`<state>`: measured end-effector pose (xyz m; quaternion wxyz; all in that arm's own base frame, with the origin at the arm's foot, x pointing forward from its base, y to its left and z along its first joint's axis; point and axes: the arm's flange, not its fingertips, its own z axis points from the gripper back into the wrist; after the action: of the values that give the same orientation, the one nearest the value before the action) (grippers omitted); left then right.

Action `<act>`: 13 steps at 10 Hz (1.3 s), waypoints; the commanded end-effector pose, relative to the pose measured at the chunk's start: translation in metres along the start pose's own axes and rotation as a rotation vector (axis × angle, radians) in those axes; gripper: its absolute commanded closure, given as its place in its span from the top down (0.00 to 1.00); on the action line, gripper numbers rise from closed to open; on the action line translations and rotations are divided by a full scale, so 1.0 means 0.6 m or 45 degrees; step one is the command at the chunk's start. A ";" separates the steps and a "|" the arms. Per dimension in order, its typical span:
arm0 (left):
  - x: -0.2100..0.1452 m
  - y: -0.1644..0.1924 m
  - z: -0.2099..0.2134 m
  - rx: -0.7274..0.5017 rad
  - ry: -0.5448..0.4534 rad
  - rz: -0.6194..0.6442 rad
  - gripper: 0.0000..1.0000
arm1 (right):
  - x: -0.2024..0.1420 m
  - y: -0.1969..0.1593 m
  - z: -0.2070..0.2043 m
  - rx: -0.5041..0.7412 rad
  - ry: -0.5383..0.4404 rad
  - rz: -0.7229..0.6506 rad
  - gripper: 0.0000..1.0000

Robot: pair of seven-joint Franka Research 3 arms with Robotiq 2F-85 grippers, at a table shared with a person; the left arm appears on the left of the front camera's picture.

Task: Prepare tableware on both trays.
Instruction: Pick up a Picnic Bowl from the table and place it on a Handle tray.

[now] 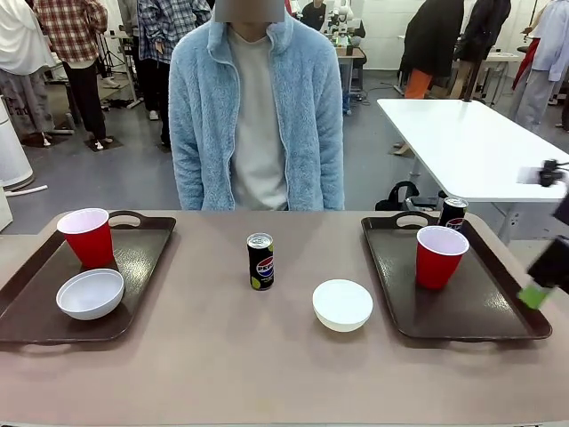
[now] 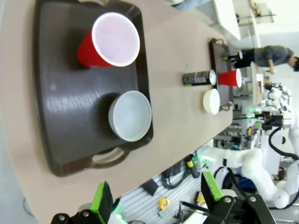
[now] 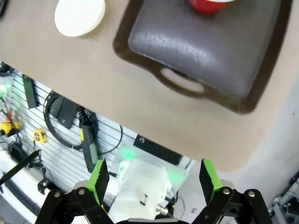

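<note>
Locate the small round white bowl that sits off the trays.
Front view: the white bowl rests on the table right of centre, between the slim dark soda can and the right dark brown plastic tray.

A busy robotics lab: standing people (image 1: 71,62), a white worktable (image 1: 462,142), cables (image 2: 174,176) hung on a slotted panel (image 3: 56,161).

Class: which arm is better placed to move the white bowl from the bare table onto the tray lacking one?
Right, probably. The bowl sits just beside the right tray, which holds a cup and can but no bowl; the right tool hangs open near that tray.
</note>
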<state>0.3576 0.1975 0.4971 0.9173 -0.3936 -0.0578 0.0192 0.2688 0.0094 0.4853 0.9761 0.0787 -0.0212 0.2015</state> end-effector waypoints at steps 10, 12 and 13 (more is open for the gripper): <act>-0.043 0.050 0.027 -0.118 -0.007 -0.009 1.00 | 0.215 0.233 -0.268 -0.166 -0.234 -0.029 1.00; -0.043 0.050 0.027 -0.118 -0.007 -0.009 1.00 | 0.222 0.249 -0.299 -0.227 -0.222 -0.105 1.00; -0.043 0.050 0.027 -0.118 -0.007 -0.009 1.00 | 0.226 0.253 -0.307 -0.249 -0.207 -0.141 1.00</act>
<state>0.3304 0.2280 0.4819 0.8976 -0.4366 -0.0612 0.0035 0.3367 0.2268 0.3465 0.9803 0.0250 -0.1111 0.1614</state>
